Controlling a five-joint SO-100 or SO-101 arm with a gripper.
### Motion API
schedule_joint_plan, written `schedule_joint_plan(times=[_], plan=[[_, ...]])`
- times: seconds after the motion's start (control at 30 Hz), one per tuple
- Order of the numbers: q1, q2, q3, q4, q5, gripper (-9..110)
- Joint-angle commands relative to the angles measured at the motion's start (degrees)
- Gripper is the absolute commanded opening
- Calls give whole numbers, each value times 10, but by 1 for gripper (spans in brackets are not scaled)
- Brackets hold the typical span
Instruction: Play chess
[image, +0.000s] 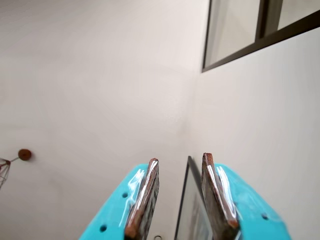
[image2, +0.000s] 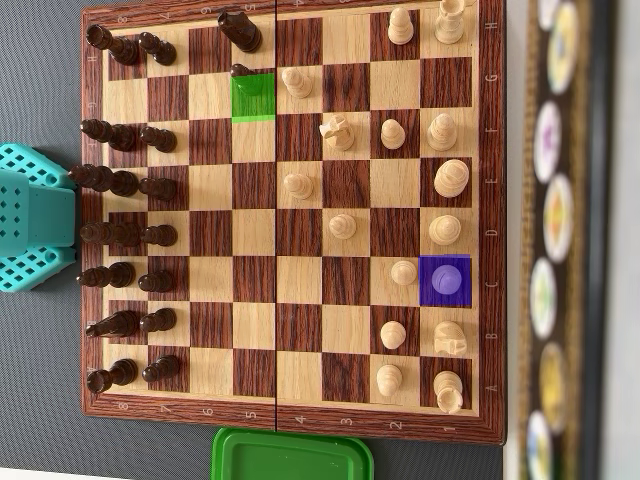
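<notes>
The gripper (image: 180, 165) is spread, holds nothing, and points up at the ceiling. The chessboard (image2: 290, 425) sits full on the counter. Next, I think, it reaches down for the piece on the purple square (image2: 445, 280).

In the overhead view, the chessboard (image2: 290, 215) lies on the surface (image2: 40, 400), to the right of the arm (image2: 35, 215). One set of chess pieces (image2: 125, 180) stands nearest the arm; the opposing set (image2: 440, 180) stands along the far side. A container lid (image2: 292, 455) lies below the board. The pincer (image: 180, 162) points up at the ceiling (image: 90, 90).
</notes>
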Motion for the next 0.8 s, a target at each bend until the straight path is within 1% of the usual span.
schedule_joint_plan(times=[0.0,0.17,0.47,0.57,0.77], plan=[[-5,-5,11,2,-4,14],[-2,-5,11,7,-5,14],[-4,-5,-5,130,-5,14],[0,-5,-32,190,-5,14],[0,-5,-99,347,-5,14]])
